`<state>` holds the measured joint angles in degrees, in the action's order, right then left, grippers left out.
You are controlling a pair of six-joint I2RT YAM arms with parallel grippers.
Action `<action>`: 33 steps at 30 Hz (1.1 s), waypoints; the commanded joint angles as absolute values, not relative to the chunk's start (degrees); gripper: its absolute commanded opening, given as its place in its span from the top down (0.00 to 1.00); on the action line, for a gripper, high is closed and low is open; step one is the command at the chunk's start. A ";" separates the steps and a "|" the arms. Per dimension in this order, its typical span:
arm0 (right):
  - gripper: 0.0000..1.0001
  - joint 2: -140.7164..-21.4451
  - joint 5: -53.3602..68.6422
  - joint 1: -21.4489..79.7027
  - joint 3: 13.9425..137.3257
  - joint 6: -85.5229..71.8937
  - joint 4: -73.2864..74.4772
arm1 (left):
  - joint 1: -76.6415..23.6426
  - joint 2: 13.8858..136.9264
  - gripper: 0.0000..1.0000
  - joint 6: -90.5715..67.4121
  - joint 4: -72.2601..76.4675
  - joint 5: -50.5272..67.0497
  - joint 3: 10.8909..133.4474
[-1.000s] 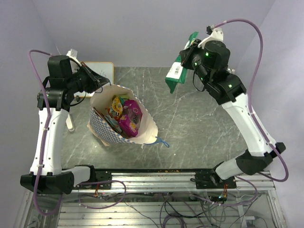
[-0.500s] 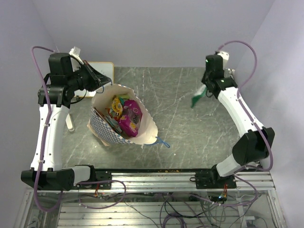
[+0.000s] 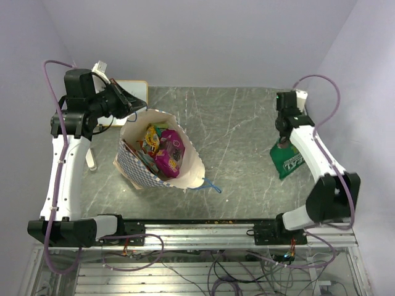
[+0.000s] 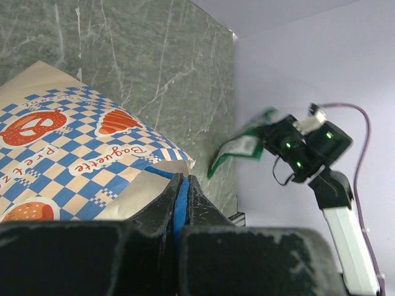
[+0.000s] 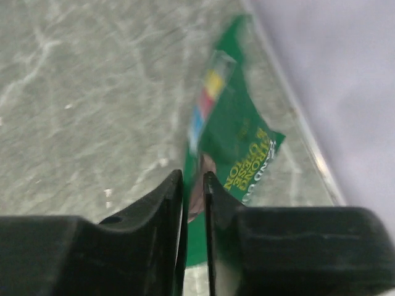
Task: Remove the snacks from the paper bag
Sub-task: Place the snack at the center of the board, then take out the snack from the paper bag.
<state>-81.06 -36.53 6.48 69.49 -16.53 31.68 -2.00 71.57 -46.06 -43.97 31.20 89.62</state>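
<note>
Noted left claw (image 3: 136,106) clamped tight on far rim of paper bag (image 3: 131,165), with a blue strip nipped between the fingers (image 4: 166,200) in left wrist view

Noted right claw (image 3: 284,143) low at right side of worktop (image 3: 234,135), pointing down onto top edge of green chip bag (image 3: 288,161). Seen blurred from right wrist: fingers (image 5: 163,197) close together, only a thin slit, bag edge showing in the slit. Cannot tell whether pinched or already free

Found green chip bag above worktop close to right wall, well apart from paper bag. Glossy green, pale lettering, coloured strip along one seam

Found paper bag standing at left side of worktop, mouth open upward. Cream inside, blue-and-white checks with a pretzel print on the outer band, blue cord handle (image 3: 210,184) trailing from near rim

Counted inside: purple packet (image 3: 170,154) uppermost, orange-red packet (image 3: 150,140) just beside it toward far left, more packets beneath, too crowded to name
</note>
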 commanded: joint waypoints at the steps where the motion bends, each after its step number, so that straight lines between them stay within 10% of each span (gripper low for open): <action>1: 0.71 -92.21 -22.97 8.97 76.59 -20.66 32.38 | -1.69 69.84 0.93 -46.26 -42.20 33.53 90.64; 8: 0.39 -106.98 2.65 12.61 92.58 -29.18 32.10 | -1.69 69.55 0.93 -48.05 -40.75 33.42 90.00; 33: 0.38 -76.20 18.94 24.56 77.41 -26.06 30.06 | -3.16 65.13 0.93 -54.17 -32.34 36.57 81.55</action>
